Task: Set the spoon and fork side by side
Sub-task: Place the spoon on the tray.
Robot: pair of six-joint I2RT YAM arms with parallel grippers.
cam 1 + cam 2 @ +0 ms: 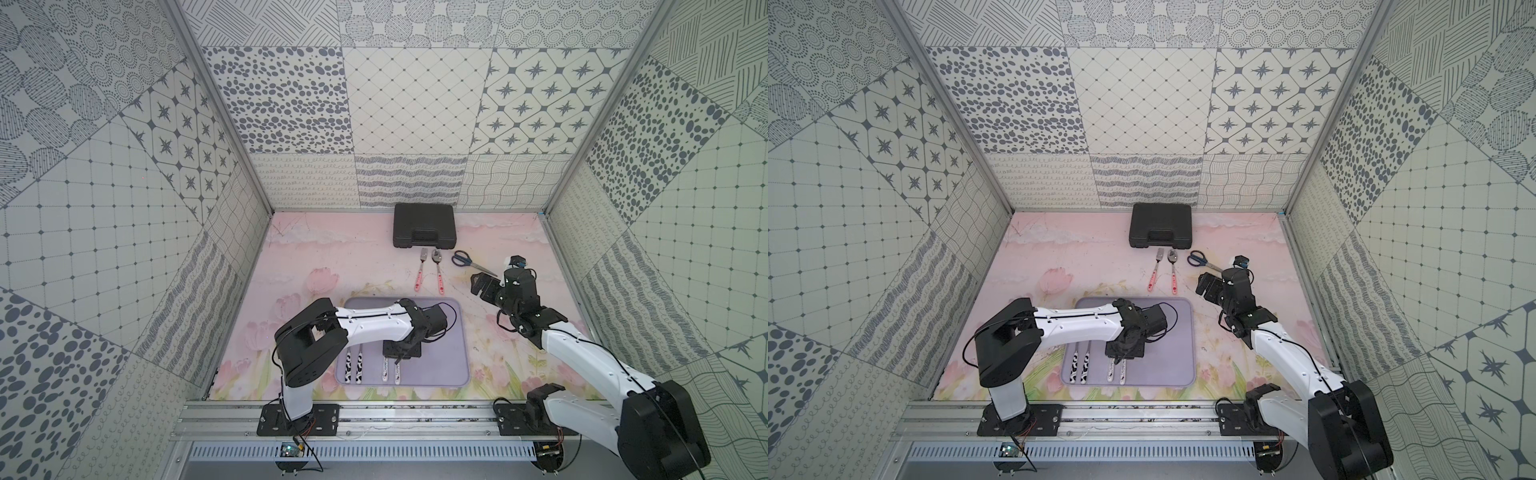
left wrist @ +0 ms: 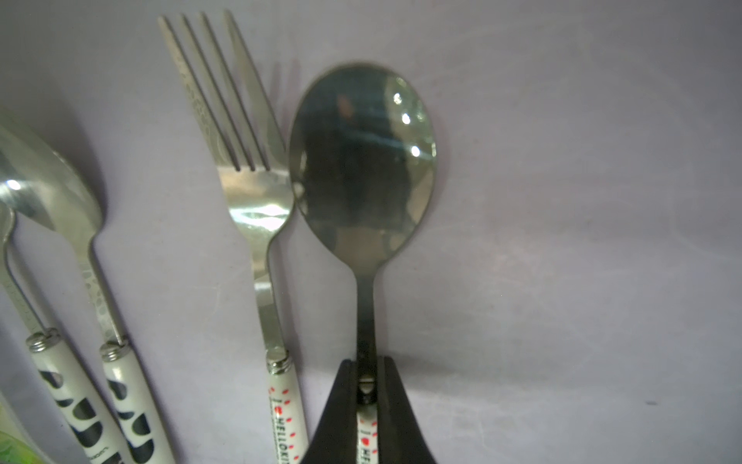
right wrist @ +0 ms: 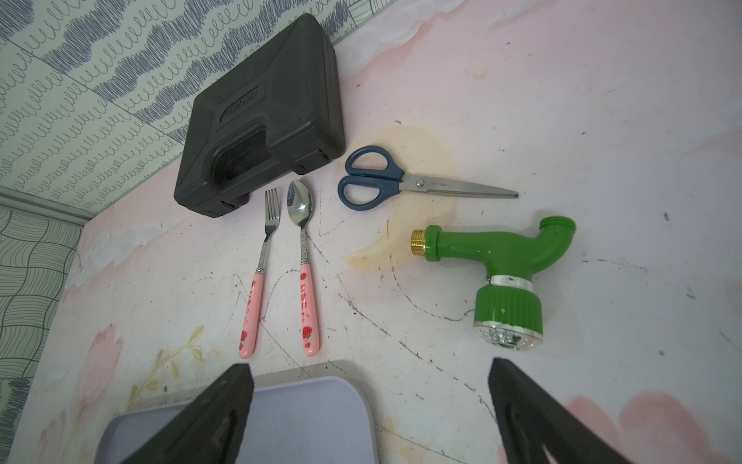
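In the left wrist view my left gripper [image 2: 366,361] is shut on the neck of a steel spoon [image 2: 361,160] with a white, red-dotted handle. The spoon lies on the lilac tray [image 2: 562,241]. A matching fork [image 2: 249,180] lies right beside it, at a slight angle, its shoulder touching the spoon's bowl. In both top views the left gripper [image 1: 399,357] points down over the tray [image 1: 453,332], and only the two white handles [image 1: 391,372] show below it. My right gripper [image 1: 478,284] hovers open past the tray's far right corner, holding nothing.
A cow-patterned spoon [image 2: 60,201] and its partner lie on the tray's left part [image 1: 353,368]. Beyond the tray lie a pink-handled fork [image 3: 257,281] and spoon [image 3: 305,273], blue scissors [image 3: 401,180], a green hose nozzle [image 3: 502,257] and a black case [image 3: 261,132] against the back wall.
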